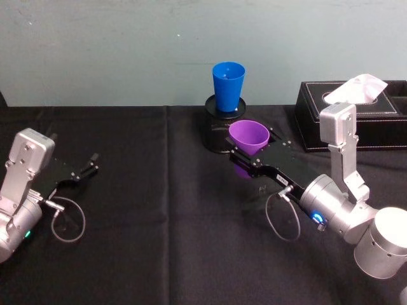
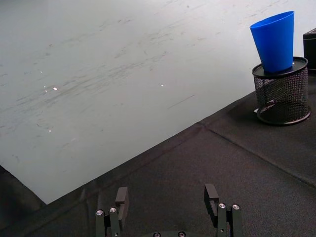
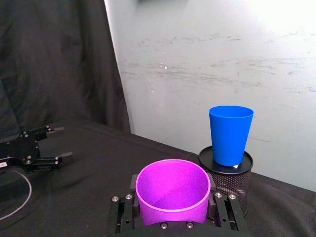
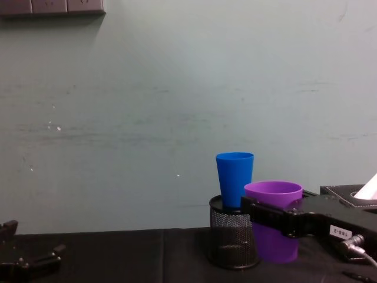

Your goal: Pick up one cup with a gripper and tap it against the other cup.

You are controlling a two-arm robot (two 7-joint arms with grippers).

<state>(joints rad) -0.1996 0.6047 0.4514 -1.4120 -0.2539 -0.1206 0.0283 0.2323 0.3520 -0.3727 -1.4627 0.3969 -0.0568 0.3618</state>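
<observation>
- Right of centre in the head view: right gripper has its jaws clamped on the purple cup, one black finger on each side of the wall, just below the rim.
- Purple cup is smooth, tapered plastic. It is upright, mouth up, with nothing inside.
- Can't tell whether its base touches the cloth.
- Gripper body is matt black with a small white label. It sits on a silver-grey arm with a glowing blue ring, and a thin grey cable loop hangs at the wrist.
- Blue cup is just above the purple one in the head view, top centre. It is much the same shape, the same smooth plastic, upright.
- The two cups are near each other but apart.
- Blue cup stands on the flat top of a black wire-mesh pen holder.
- Upper right of the head view: black stitched tissue box with a white tissue sticking out.
- Far left of the head view: left gripper sits low over the table, jaws spread, holding nothing.
- Table is covered in black cloth with a fold seam.
- Behind it is a pale, scuffed wall. A dark curtain hangs at the left of the right wrist view.
</observation>
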